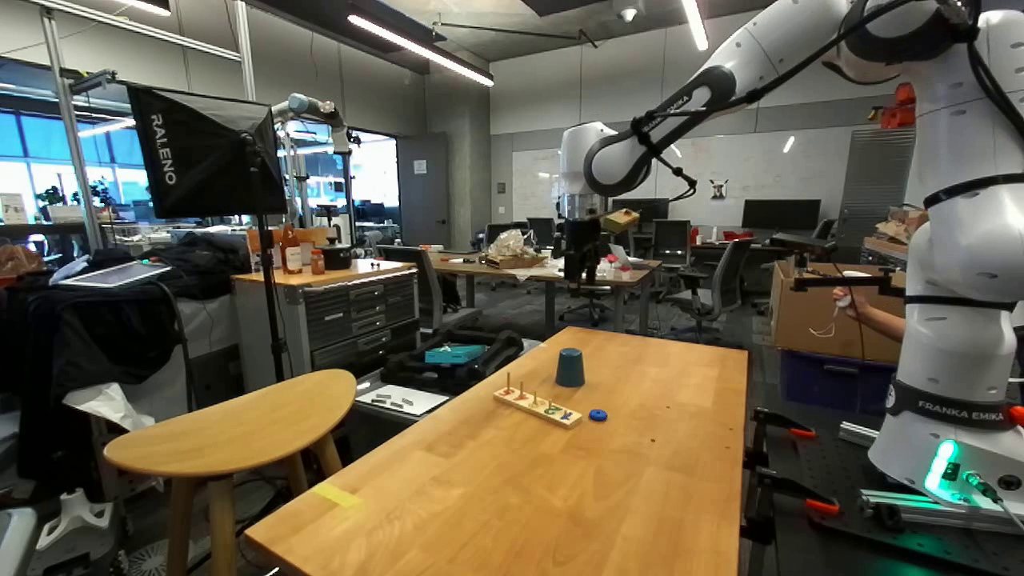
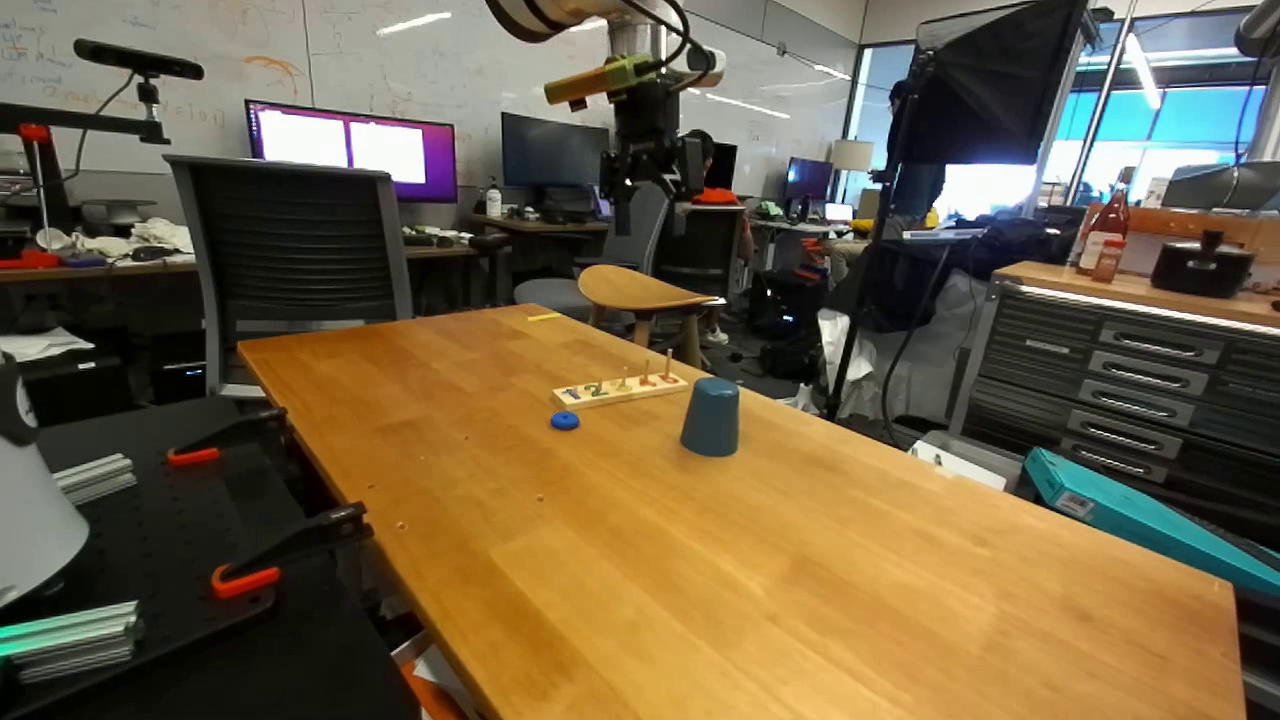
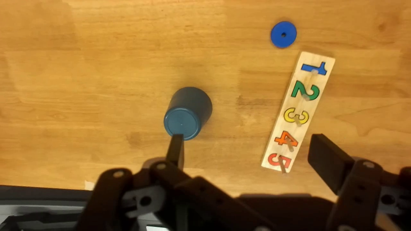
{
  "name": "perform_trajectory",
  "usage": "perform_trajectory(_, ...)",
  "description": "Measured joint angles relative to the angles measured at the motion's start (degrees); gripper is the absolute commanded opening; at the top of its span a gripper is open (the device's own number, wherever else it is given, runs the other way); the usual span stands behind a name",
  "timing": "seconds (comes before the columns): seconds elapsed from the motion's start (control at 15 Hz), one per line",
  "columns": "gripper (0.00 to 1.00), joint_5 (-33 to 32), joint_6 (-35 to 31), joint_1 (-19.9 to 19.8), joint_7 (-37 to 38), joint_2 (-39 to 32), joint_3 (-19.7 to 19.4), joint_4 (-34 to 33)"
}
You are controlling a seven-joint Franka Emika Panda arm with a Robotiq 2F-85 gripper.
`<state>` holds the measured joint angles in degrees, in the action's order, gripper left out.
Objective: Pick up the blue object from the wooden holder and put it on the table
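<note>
“One blue object (image 3: 283,34) on the list. Where?”

“Flat on the table (image 1: 640,496), below the claw (image 3: 246,141) and, in the wrist view, out ahead of the jaws; just beside the 1 end of the wooden holder (image 3: 298,112), apart from it. I judge the placing done.”

“Handling?”

“A low disc with a centre hole. Probably light, stiff and hard to break; the smooth rim may slip. Best hold: opposite sides of the rim, jaws low.”

“Claw?”

“Jaws wide apart, nothing held, well above the table.”

“Containers?”

“The wooden holder lies below the claw, its 5 end showing between the jaws in the wrist view; five pegs (image 3: 282,165), all bare. The cup (image 3: 188,113), also below the claw, stands bottom up; its inside is hidden.”

“Farther out?”

“In an exterior view, lower than the claw and beyond the table's edge, a black case (image 1: 408,370) holds a teal box (image 1: 454,354). Further contents I cannot make out.”
</note>
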<state>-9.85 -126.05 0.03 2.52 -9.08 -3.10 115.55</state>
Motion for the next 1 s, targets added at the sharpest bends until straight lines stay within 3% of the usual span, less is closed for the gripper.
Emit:
perform_trajectory(0.27, 1.0, 3.01, -4.69, -2.93, 1.6, -7.13, -1.44, -3.94)
perform_trajectory(0.73, 1.0, 4.75, -2.93, -6.17, 4.45, -18.63, -3.5, -16.45)
perform_trajectory(1.0, 1.0, 4.75, -2.59, -6.67, 6.62, -22.93, -4.51, -17.7)
